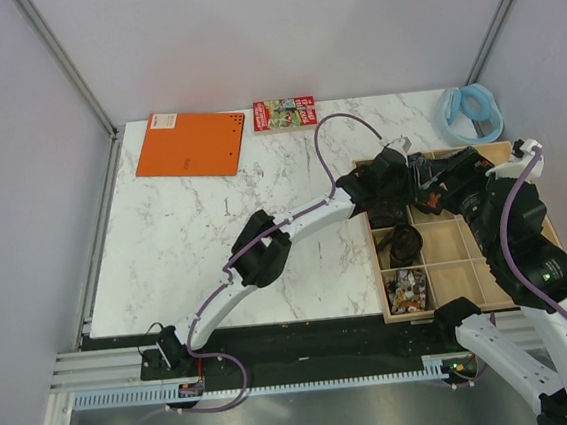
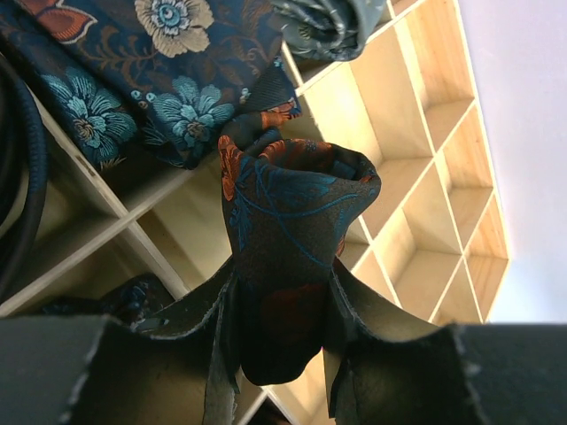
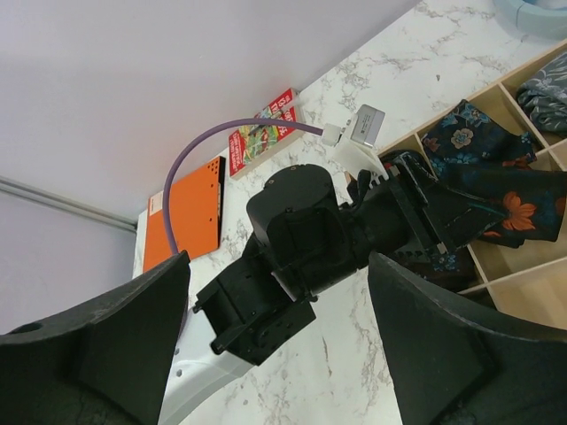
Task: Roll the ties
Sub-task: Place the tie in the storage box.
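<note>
The marble surface [image 1: 186, 242] carries a wooden divider tray [image 1: 463, 278] at its right side, and both arms reach over the tray's far compartments. Several loose ties lie heaped in those compartments, among them a blue-flowered tie [image 2: 133, 97] and a grey tie [image 2: 328, 27]. A dark coiled tie [image 1: 404, 244] sits in a compartment nearer the arm bases. The left gripper [image 2: 282, 301] is partly closed on a rolled tie [image 2: 292, 221], black with orange-red flowers, and pinches the lower part of the coil between both fingers over the tray. The right gripper [image 3: 279, 354] stands wide apart, holds nothing and hovers well above the left one. The step in hand is judged to be seating the roll. Keep the pinch steady so the coil does not spring loose. Centre it over a free compartment, lower it until it rests on the compartment floor, then release. Whether a loose tail runs from the roll to the heap cannot be confirmed from these views, so check before drawing away.
</note>
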Controlling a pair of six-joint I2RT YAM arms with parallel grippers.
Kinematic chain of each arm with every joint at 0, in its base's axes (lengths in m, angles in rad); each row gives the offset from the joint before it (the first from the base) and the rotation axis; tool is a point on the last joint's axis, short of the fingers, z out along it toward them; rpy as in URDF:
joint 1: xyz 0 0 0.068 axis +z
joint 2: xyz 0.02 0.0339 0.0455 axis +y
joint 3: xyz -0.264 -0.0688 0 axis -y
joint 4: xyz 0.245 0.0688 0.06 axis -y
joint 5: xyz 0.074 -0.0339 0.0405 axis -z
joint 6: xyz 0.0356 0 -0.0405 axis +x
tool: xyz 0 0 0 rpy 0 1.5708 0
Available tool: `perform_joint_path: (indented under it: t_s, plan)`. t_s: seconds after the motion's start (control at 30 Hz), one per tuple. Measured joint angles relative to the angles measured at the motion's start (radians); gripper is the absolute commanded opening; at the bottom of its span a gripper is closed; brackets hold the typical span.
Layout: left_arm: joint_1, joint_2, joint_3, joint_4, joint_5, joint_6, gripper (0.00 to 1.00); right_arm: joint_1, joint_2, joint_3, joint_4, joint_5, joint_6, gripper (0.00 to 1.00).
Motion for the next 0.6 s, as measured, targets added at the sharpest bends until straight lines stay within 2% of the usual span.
perform_joint_path:
  t_s: [0.37,0.6]
  plan:
    - [-0.005,0.044,0.026,0.003,-0.005,-0.006,0.02,0.0,0.004,-0.012,0.0,-0.003,-0.001,0.89]
    - [-0.004,0.044,0.027,0.003,0.004,-0.014,0.07,0.0,0.007,-0.013,0.003,-0.009,-0.001,0.89]
